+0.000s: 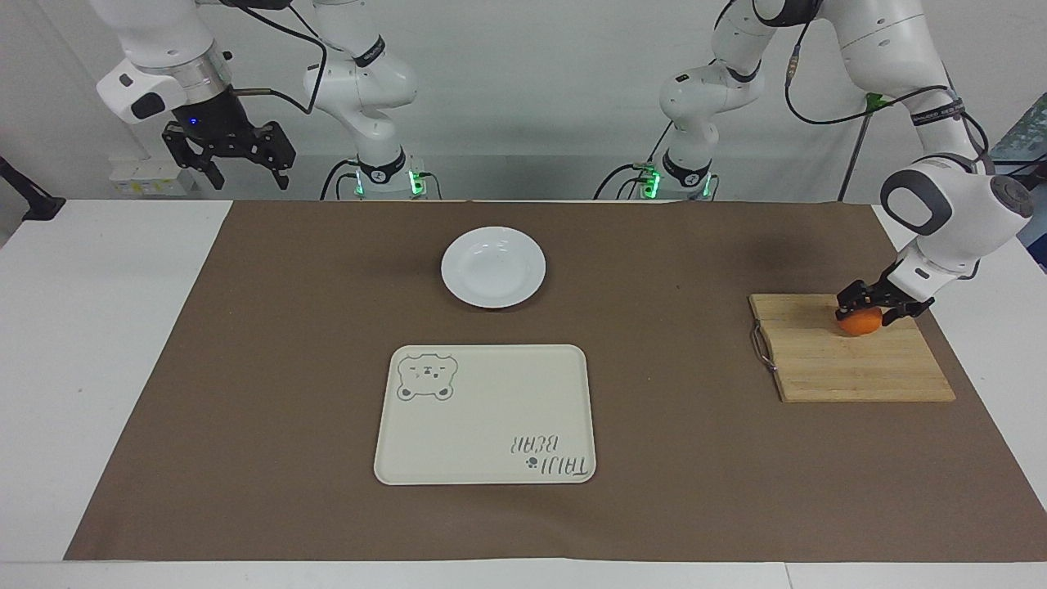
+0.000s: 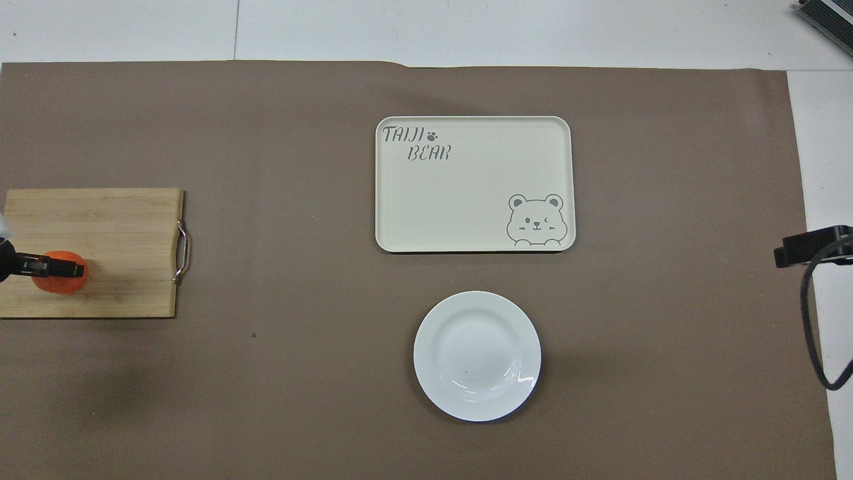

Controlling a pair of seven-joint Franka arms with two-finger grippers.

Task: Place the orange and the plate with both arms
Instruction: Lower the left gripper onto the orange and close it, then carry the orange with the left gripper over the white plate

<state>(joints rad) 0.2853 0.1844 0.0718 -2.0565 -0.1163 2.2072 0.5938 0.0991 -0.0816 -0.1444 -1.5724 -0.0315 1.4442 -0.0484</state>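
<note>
The left gripper (image 1: 869,307) is closing its jaws on the orange (image 1: 860,322), which is lying on the cutting board (image 1: 851,368). It should be lifting straight up, slowly. The right gripper (image 1: 229,159) is waiting open, above the counter's edge; the plate (image 1: 493,267) is lying untouched.

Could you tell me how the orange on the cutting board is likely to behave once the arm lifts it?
The orange is round, so it would probably roll if released on the flat cutting board. The left gripper jaws are shut on it; its skin looks smooth and may slip. It looks small, likely light.
</note>
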